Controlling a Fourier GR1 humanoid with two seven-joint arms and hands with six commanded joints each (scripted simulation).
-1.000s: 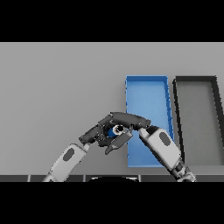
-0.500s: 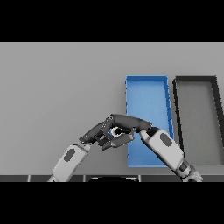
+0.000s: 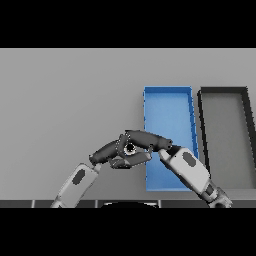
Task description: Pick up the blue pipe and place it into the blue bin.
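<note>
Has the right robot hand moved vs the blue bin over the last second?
Yes, a little. The right robot hand, meeting the left robot hand beside the blue bin, has edged down toward the bin's near end. The pipe is mostly hidden.

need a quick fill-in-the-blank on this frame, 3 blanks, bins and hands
1. The blue bin stands to the ___ of the black bin.
2. The right hand and left hand meet just ___ of the blue bin's near end.
3. The black bin holds ___.

Missing words: left; left; nothing
</note>
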